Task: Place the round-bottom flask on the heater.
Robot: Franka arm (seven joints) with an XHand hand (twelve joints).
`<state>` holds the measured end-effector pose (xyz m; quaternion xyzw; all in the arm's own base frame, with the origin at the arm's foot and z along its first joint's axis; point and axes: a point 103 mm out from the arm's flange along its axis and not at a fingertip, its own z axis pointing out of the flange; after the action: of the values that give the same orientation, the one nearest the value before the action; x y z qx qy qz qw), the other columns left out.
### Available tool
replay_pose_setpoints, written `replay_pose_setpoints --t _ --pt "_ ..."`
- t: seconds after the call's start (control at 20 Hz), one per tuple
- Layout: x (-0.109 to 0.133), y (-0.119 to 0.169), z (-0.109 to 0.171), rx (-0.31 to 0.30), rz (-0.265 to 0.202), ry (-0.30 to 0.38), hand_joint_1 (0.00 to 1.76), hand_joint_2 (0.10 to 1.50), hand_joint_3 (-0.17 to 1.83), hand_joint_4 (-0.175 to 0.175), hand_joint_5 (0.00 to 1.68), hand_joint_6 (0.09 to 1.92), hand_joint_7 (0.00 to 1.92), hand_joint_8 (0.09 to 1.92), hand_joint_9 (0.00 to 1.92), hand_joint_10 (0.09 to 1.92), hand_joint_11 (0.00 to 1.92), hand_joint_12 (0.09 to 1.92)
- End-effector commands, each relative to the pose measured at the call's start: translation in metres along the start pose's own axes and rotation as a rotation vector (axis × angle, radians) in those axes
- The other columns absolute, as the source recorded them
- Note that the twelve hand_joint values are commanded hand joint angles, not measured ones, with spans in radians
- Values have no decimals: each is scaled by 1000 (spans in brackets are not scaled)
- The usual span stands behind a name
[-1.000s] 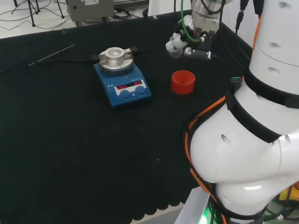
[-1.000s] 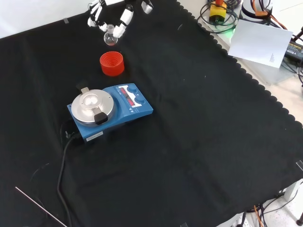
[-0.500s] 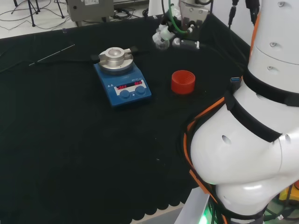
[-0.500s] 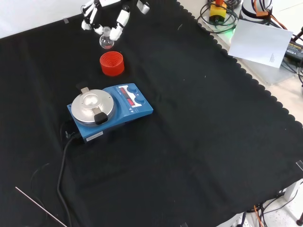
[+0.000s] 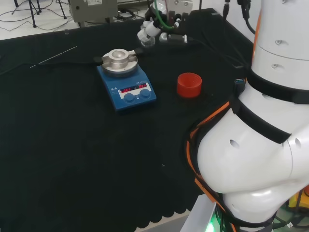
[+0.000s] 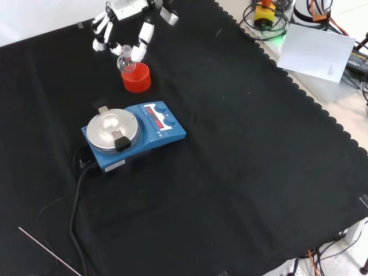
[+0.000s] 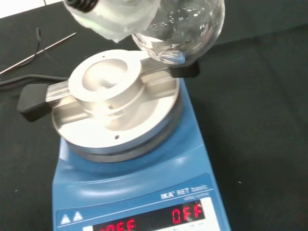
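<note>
Clear glass round-bottom flask (image 6: 125, 61), empty-looking, hangs pinched by its neck in the robot hand (image 6: 125, 26), raised beside the blue heater (image 6: 133, 133).

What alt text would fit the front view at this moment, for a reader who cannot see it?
The hand, at the view's top, holds a clear round-bottom flask high in the air, to the side of the red ribbed stand. Nearer the camera, the blue heater sits on the black cloth, its metal top bare.
</note>
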<state>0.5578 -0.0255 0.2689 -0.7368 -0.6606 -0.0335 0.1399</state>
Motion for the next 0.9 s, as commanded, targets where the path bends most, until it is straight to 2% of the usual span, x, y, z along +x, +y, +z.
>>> replay_pose_setpoints --t 0.05,0.9 --pt "32 17 13 49 -47 -20 985 849 664 175 905 1292 464 514 588 531 205 1311" --pt "69 66 37 98 -99 -49 988 837 682 175 910 1291 465 516 588 532 207 1311"
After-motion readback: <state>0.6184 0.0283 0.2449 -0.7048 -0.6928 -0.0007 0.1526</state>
